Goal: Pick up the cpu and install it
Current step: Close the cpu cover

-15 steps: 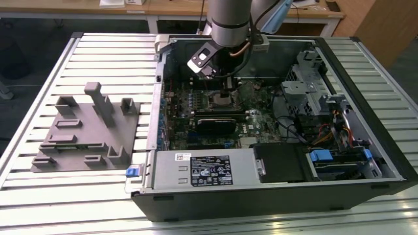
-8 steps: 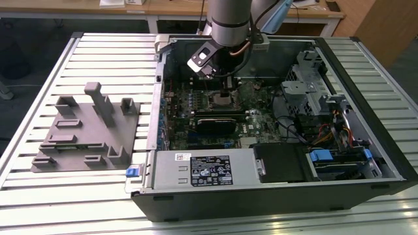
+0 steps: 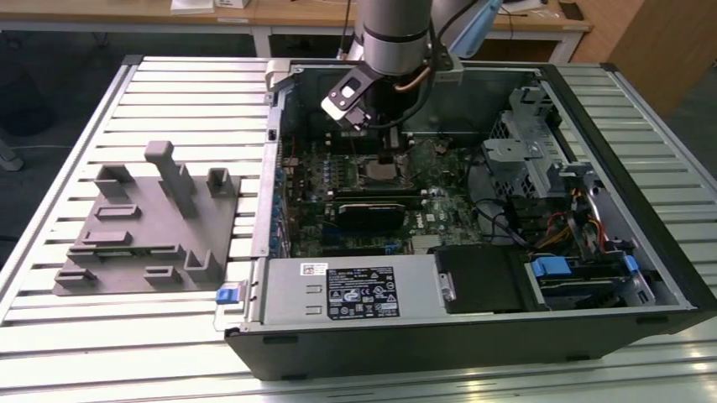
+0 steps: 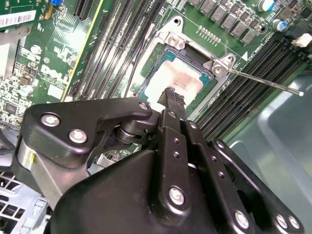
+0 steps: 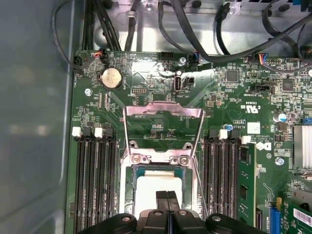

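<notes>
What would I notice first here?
The black gripper hangs shut right over the silver cpu lying in its socket. In the exterior view, the open computer case lies on a slatted table, with a grey fixture at that view's left.

Workshop or lab bench: open computer case [image 3: 471,336] on slatted metal table [image 3: 168,84], grey plastic fixture [image 3: 146,227] beside it, robot arm [image 3: 392,34] above, wooden desks [image 3: 291,13] behind.

pale silver cpu [image 4: 178,78], green motherboard [image 5: 146,92], grey fixture [image 3: 146,227]
</notes>
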`<move>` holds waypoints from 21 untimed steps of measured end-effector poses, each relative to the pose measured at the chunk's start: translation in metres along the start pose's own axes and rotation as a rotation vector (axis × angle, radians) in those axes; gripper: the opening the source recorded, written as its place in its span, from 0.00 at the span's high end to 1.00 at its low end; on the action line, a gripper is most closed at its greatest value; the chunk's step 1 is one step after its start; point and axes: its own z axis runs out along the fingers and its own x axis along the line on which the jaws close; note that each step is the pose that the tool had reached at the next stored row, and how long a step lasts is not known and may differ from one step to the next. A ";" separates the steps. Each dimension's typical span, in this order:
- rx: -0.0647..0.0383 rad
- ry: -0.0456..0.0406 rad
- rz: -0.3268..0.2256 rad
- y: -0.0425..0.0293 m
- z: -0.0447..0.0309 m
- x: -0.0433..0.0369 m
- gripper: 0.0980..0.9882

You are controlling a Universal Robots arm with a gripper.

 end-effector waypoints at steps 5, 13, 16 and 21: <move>0.000 -0.0001 0.000 0.0002 -0.0044 0.0000 0.99; -0.002 0.0002 0.000 -0.0004 -0.0079 0.0000 0.99; -0.002 0.0024 0.000 -0.0003 -0.0096 -0.0004 0.99; -0.001 0.0024 0.000 0.0003 -0.0196 -0.0005 0.99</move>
